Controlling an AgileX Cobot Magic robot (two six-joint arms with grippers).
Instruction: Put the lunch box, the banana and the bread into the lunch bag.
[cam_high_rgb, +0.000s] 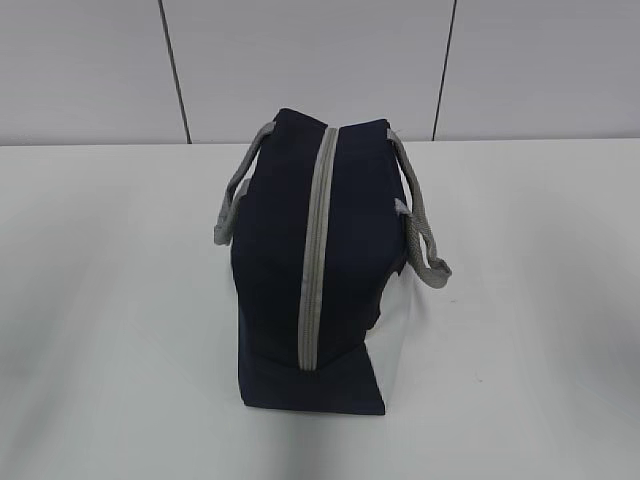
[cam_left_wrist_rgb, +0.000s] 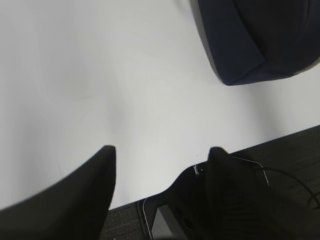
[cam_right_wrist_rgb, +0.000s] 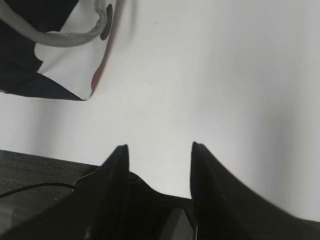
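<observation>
The navy lunch bag (cam_high_rgb: 315, 260) stands in the middle of the white table with its grey zipper (cam_high_rgb: 316, 250) shut along the top and grey handles hanging at both sides. Its near corner shows in the left wrist view as the lunch bag (cam_left_wrist_rgb: 250, 40), and its side and a handle show in the right wrist view as the lunch bag (cam_right_wrist_rgb: 45, 40). My left gripper (cam_left_wrist_rgb: 161, 150) is open over bare table near the front edge, apart from the bag. My right gripper (cam_right_wrist_rgb: 159, 146) is open too, with nothing between its fingers. The lunch box, banana and bread are out of view.
The white table (cam_high_rgb: 540, 330) spreads around the bag, with a pale panelled wall (cam_high_rgb: 300, 60) behind. Below both grippers the table's front edge gives way to dark floor with cables (cam_left_wrist_rgb: 285, 175).
</observation>
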